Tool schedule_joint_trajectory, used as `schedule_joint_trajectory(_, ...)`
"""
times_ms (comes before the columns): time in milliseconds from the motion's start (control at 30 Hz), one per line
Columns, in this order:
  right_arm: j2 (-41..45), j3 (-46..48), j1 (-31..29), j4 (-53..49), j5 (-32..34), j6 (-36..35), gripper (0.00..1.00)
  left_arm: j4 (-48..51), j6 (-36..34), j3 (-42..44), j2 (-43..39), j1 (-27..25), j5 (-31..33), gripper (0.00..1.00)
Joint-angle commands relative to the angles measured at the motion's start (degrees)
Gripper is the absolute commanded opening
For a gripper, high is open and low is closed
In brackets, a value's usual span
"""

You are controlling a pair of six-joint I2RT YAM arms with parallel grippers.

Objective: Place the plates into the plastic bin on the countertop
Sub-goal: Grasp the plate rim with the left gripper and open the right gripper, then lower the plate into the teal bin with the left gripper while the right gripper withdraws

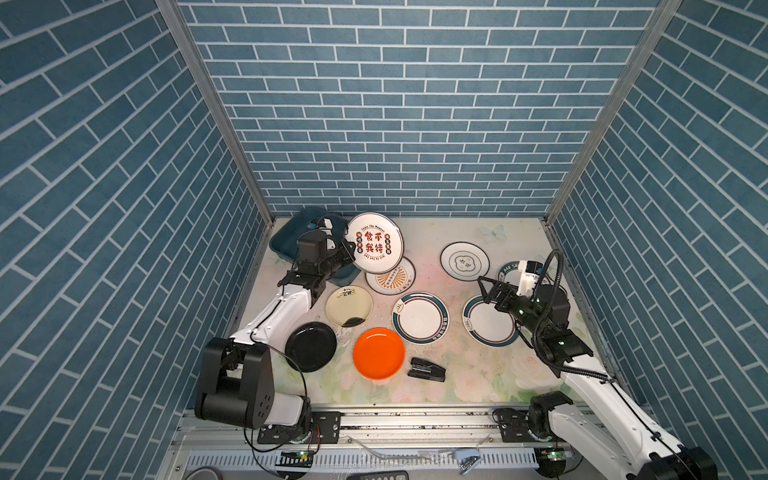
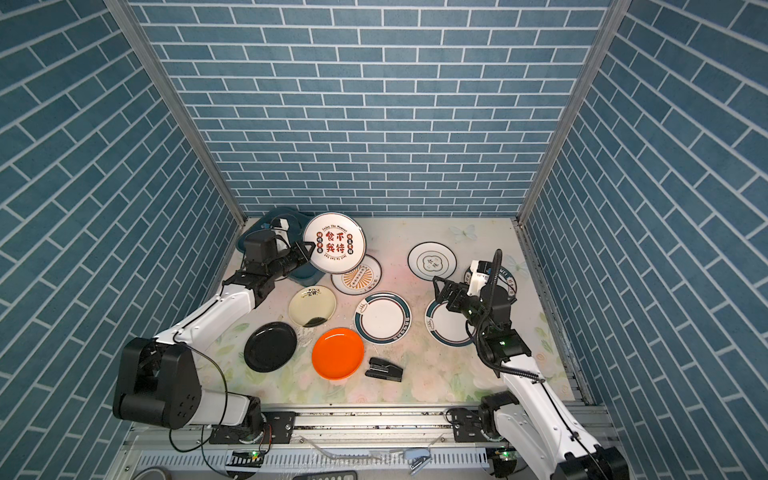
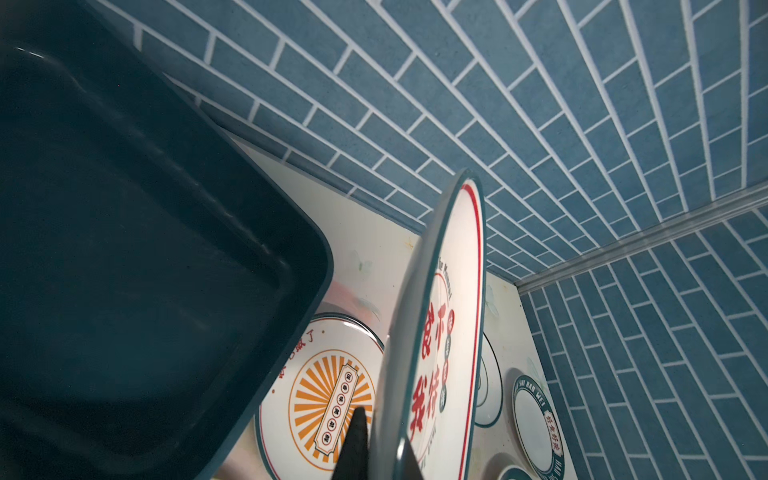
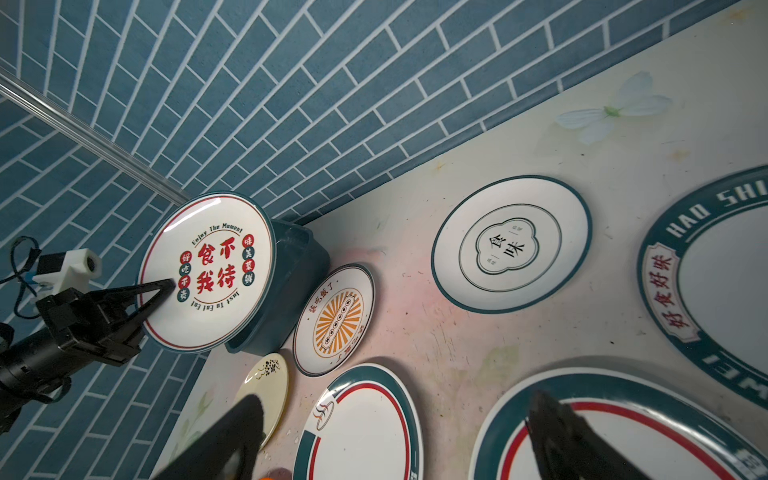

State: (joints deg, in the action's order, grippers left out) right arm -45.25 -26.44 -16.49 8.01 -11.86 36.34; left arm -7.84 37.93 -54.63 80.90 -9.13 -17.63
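— Well short of the bin (image 1: 284, 245), on its near side, the orange plate (image 1: 378, 353) and black plate (image 1: 311, 346) lie flat on the countertop (image 1: 469, 374). Do they matter now?

— Not yet. Farther in, and well apart from the bin, the right gripper (image 1: 487, 291) hangs spread wide and empty above the edge of a teal-rimmed plate (image 1: 490, 328).

— And at the bin itself?

— Just beside its corner, the left gripper (image 1: 351, 258) is clenched on the rim of the printed plate (image 1: 375, 243). That plate stands steeply tilted in the air above the sunburst plate (image 1: 390, 277). No plate shows inside the bin.

— So how should the arm finish?

— Probably by raising the plate clear of the bin's wall, swinging it over the floor, levelling it and lowering it close before letting go. Setting it toward one end would leave room for more.
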Motion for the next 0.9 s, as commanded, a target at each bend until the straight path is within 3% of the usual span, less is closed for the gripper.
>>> schedule_joint_trajectory(0,4.43,0.83,-0.03,-6.73,3.46,-3.02,0.99,-1.03,0.3,0.55,-2.16,2.71,1.61,0.0)
schedule_joint_trajectory(300,11.24,2.95,-0.08,-15.0,2.36,-1.35,0.99,4.2,-1.65,0.69,-4.42,8.88,9.91,0.0)
schedule_joint_trajectory(533,8.73,0.92,-0.03,-19.16,1.82,-0.84,0.99,10.01,-7.99,-4.35,-1.72,9.13,20.76,0.0)
schedule_joint_trajectory(867,7.48,-2.3,-0.03,-27.08,9.12,-3.89,0.99,14.46,-9.53,-15.26,11.5,10.17,19.74,0.0)
